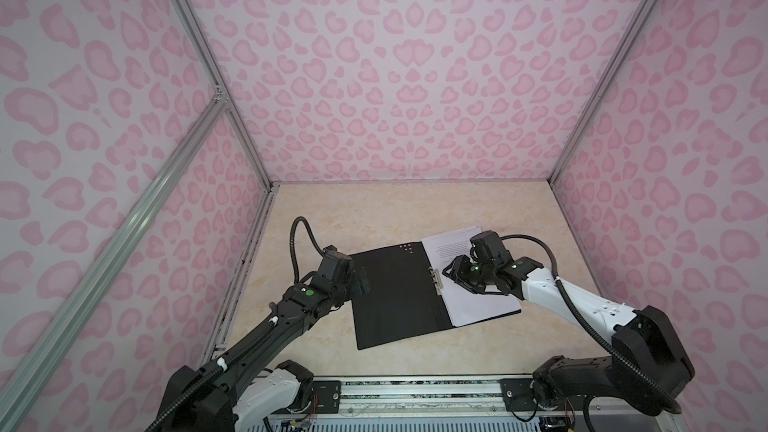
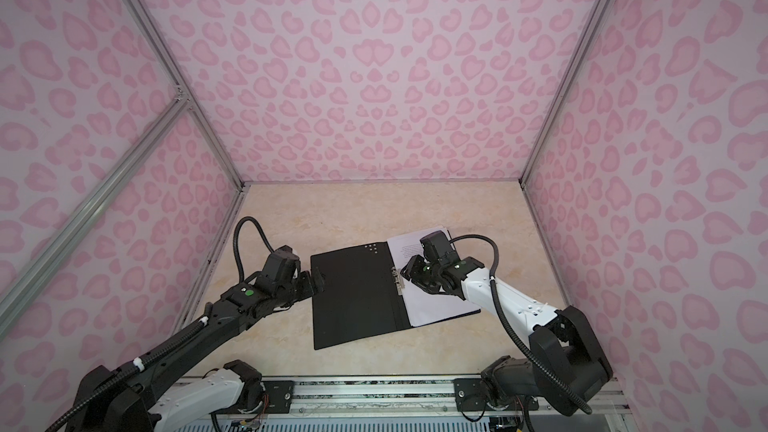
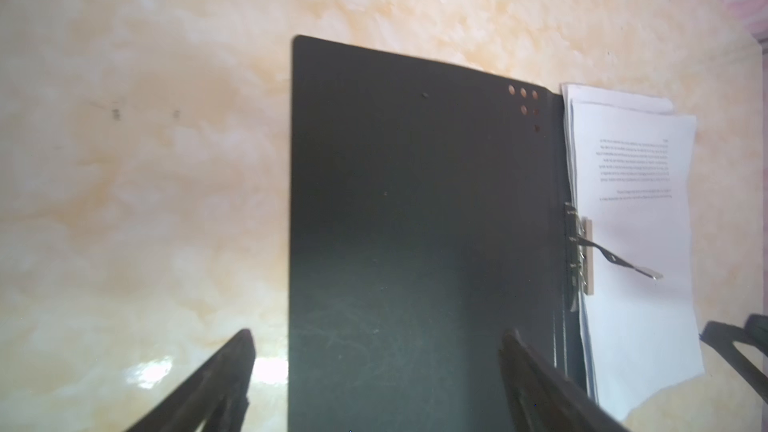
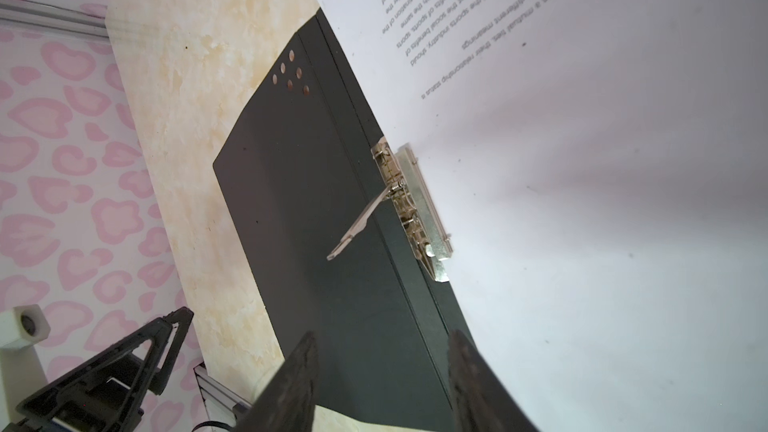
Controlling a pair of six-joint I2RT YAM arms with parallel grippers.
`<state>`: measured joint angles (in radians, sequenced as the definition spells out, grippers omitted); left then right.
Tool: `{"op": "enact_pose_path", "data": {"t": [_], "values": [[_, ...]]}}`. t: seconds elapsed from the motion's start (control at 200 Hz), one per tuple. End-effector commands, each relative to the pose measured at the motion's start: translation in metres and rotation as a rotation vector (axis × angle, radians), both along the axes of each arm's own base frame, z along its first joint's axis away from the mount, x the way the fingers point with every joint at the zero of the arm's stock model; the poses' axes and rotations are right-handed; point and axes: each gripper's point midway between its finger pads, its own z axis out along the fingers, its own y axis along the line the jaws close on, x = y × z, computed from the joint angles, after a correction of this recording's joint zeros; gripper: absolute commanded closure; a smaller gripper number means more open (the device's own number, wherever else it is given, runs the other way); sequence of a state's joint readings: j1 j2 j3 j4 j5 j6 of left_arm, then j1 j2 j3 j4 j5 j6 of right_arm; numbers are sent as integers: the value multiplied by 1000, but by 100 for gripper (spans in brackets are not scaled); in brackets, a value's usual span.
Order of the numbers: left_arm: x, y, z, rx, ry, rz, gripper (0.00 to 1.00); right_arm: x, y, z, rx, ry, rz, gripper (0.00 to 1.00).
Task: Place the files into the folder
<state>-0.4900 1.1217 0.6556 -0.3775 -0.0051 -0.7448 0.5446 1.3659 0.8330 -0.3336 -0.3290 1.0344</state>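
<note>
The folder (image 1: 395, 297) (image 2: 353, 297) lies open on the table, black inside up, in both top views. The files (image 1: 478, 301) (image 2: 436, 305), white printed sheets, rest on its right half, slightly fanned at the far end. A metal clip (image 1: 435, 278) (image 4: 415, 209) at the spine sits on their edge, its lever raised. My left gripper (image 1: 361, 280) (image 3: 376, 332) is open, straddling the folder's left edge (image 3: 415, 222). My right gripper (image 1: 453, 272) (image 4: 380, 334) hangs just right of the clip over the files (image 4: 582, 201), jaws apart, nothing between them.
The beige marble table (image 1: 374, 209) is boxed in by pink patterned walls on three sides. An aluminium rail (image 1: 415, 392) runs along the front edge between the arm bases. Bare tabletop lies behind and in front of the folder.
</note>
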Motion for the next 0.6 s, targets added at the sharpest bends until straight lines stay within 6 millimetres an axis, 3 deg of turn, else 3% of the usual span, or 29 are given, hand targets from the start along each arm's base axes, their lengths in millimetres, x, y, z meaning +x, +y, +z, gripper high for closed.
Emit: {"op": "enact_pose_path", "data": {"t": [0.0,0.235,0.385,0.595], "values": [[6,-32,1,-63,19,-134,10,5,0,-4,-19,37,-95,48],[10,-68,-21,-117,82,-219,13,17,18,-5,-5,56,-131,50],[6,-67,-36,-96,114,-216,13,21,29,-7,-8,75,-124,52],[0,-60,-50,-72,139,-205,13,23,37,-17,-2,103,-123,66]]}}
